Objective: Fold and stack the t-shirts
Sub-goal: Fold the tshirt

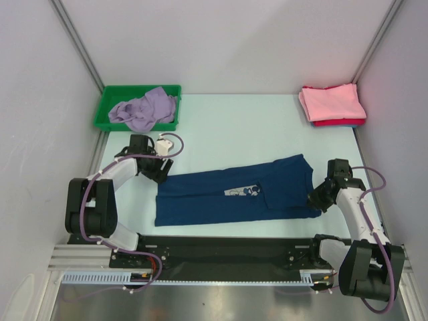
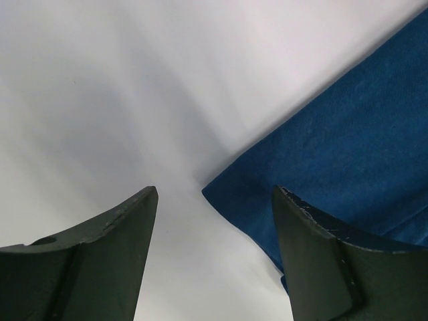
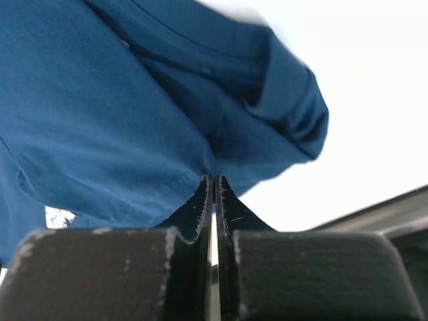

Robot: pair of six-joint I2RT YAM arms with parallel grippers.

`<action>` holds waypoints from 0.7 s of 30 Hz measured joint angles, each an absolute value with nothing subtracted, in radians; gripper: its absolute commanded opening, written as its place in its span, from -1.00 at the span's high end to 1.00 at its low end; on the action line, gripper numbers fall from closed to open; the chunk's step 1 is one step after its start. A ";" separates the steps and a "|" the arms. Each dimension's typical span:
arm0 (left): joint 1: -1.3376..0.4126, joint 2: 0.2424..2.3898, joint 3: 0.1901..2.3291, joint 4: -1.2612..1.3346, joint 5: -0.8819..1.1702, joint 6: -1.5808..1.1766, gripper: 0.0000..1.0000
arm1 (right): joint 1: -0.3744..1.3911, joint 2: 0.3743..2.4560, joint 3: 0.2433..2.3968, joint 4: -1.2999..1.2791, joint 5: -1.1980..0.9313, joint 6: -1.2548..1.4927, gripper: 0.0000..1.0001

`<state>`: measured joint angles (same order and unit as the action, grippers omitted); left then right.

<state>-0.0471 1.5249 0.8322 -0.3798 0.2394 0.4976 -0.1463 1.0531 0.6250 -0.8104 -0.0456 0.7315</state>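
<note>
The navy blue t-shirt (image 1: 234, 190) lies folded lengthwise in a long strip across the table's middle, its pale print (image 1: 242, 192) showing. My left gripper (image 1: 160, 175) is open at the strip's far-left corner; in the left wrist view (image 2: 214, 190) the navy corner (image 2: 348, 134) lies between the fingers, by the right one. My right gripper (image 1: 314, 199) is shut on the strip's right end; in the right wrist view (image 3: 214, 178) its tips pinch the navy hem (image 3: 100, 120). A lavender t-shirt (image 1: 144, 108) lies crumpled in the bin. Folded pink and red t-shirts (image 1: 332, 103) are stacked at the far right.
The green plastic bin (image 1: 105, 107) stands at the far left corner. White enclosure walls close in the back and both sides. The black rail with the arm bases (image 1: 227, 251) runs along the near edge.
</note>
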 measured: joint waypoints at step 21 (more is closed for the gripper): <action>-0.047 1.540 0.846 -0.372 0.247 0.516 -0.53 | -0.173 1.032 0.618 -0.906 0.044 0.764 -0.15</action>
